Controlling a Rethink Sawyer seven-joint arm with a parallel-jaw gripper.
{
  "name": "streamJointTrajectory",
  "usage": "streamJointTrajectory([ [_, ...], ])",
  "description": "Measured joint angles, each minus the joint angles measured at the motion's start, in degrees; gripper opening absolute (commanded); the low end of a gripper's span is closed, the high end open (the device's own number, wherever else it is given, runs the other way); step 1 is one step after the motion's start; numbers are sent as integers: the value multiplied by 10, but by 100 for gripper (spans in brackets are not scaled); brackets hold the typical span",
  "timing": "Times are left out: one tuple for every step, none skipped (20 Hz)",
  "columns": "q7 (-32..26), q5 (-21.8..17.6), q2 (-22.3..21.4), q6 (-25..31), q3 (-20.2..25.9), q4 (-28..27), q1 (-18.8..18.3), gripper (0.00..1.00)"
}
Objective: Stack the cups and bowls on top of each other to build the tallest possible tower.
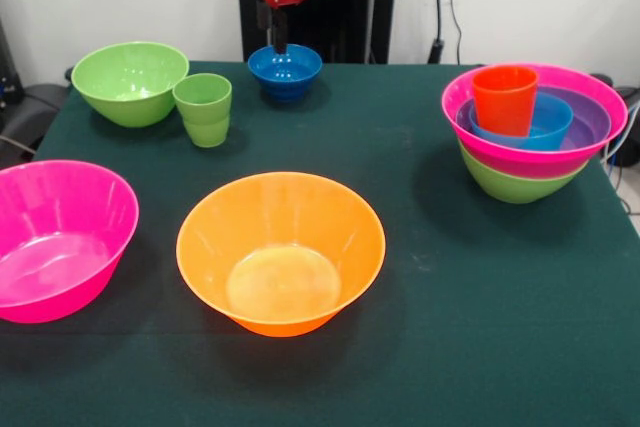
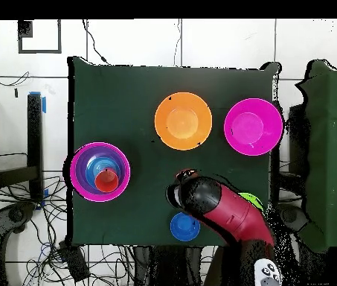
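Orange bowl (image 1: 281, 252) nearest, bare cloth beside it, claw (image 1: 279, 47) between orange and blue bowls (image 1: 285, 69), grip state unclear.

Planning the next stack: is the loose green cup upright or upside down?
Upright: the green cup stands on the table with its open mouth facing up and its stepped base down, beside the green bowl.
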Motion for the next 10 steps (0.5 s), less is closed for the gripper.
streamJointTrajectory([
  [0,0,0,-3,0,2,-1,100],
  [0,0,0,-12,2,6,-3,100],
  [0,1,0,-16,3,8,-4,100],
  [0,2,1,-21,4,10,-5,100],
  [0,2,2,-25,6,12,-7,100],
  [0,4,4,-31,8,14,-8,100],
  [0,5,7,-37,10,16,-10,100],
  [0,7,10,-44,12,19,-12,100],
  [0,8,13,-50,14,21,-14,100],
  [0,13,20,-68,23,28,-20,100],
])
